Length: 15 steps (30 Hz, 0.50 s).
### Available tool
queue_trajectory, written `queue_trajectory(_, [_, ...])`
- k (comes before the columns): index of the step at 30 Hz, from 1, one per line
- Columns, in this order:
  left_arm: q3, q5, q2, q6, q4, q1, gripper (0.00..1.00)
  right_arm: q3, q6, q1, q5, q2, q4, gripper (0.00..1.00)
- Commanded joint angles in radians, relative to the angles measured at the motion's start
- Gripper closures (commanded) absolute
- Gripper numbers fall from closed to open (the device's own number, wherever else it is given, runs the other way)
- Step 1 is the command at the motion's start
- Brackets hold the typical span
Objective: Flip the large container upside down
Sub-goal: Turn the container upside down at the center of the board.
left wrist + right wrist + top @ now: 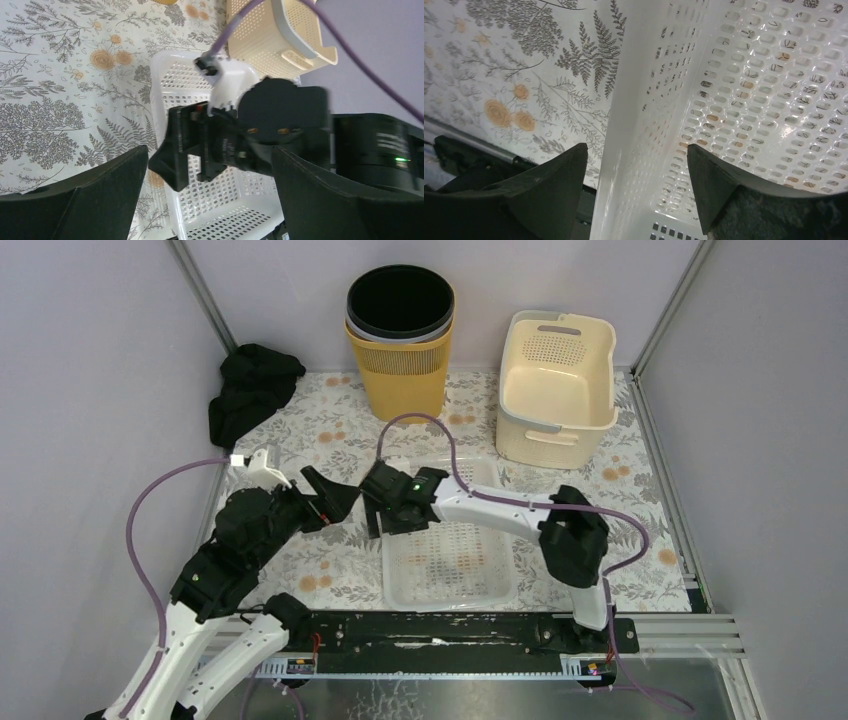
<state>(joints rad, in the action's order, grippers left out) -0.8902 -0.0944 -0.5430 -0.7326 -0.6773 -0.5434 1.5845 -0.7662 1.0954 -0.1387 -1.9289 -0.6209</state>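
The right gripper [636, 150] straddles the left wall of the white basket [450, 555], jaws wide. Next it must clamp, then tip it over. The left gripper [335, 495] gapes empty.

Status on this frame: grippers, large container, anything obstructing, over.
Right gripper open, straddling white basket's left wall. Left gripper open, off the basket's left side, touching nothing. Basket upright, not flipped. Nothing inside or blocking it.

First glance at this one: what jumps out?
The right hand straddles the left wall of the white perforated basket at centre front, its fingers open on either side. The left hand hovers open just left of it. At the back stand a yellow bin and a cream basket.
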Motion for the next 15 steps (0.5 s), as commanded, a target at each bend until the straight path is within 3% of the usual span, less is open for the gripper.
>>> queue_trajectory(1, [-0.05,0.016,0.041,-0.011,-0.034,-0.005,0.0,0.111,-0.041,0.038,-0.118,-0.081,-0.084,0.23])
queue_trajectory(8, [-0.056,0.01,0.069,-0.002,-0.06,-0.004,0.0,0.202,-0.067,0.047,-0.195,-0.178,-0.148,0.38])
queue_trajectory(15, [-0.056,0.008,0.075,0.007,-0.067,-0.004,0.0,0.239,-0.083,0.046,-0.208,-0.233,-0.176,0.6])
